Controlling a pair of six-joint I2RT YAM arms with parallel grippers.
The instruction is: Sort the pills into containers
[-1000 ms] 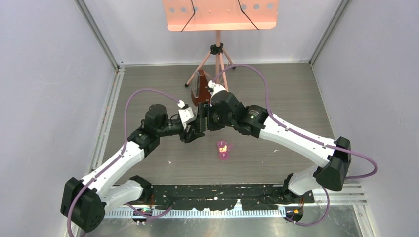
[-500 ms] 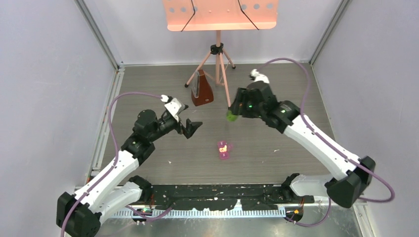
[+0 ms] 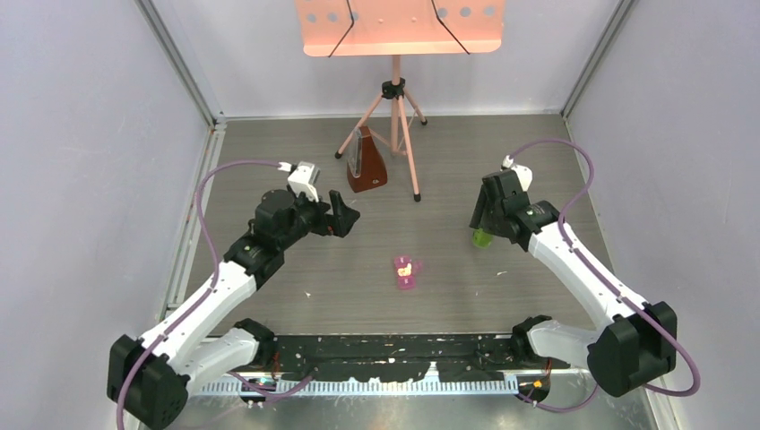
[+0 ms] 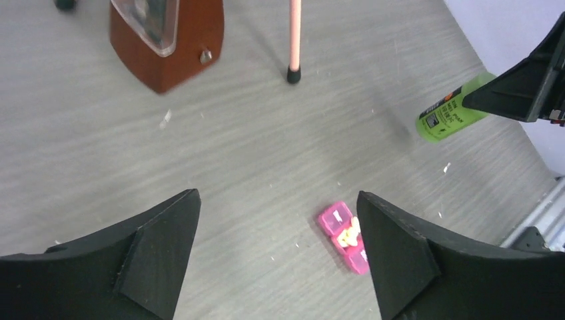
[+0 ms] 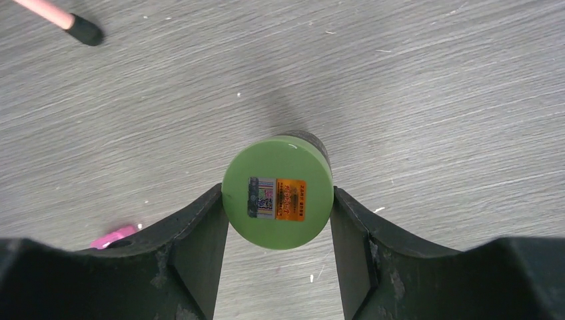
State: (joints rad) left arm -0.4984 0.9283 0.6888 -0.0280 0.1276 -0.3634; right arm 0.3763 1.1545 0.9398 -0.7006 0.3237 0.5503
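Top cam: pink pill box [image 3: 406, 271], orange pills [image 3: 405, 266] in its middle compartment, sat at centre of desk [image 3: 305, 269]. Left wrist cam: left tool [image 4: 276, 200] spread wide, empty. Right wrist cam: right tool [image 5: 276, 193] gripped green bottle [image 5: 276, 223].

The left arm [image 3: 220, 288] is reaching forward with its elbow bent, and the left gripper [image 3: 346, 217] is hanging above the table with its jaws spread wide. The right arm [image 3: 582, 269] is angling forward, and the right gripper [image 3: 481, 227] is pointing down, clamping a green bottle [image 5: 277, 200] between its fingers.
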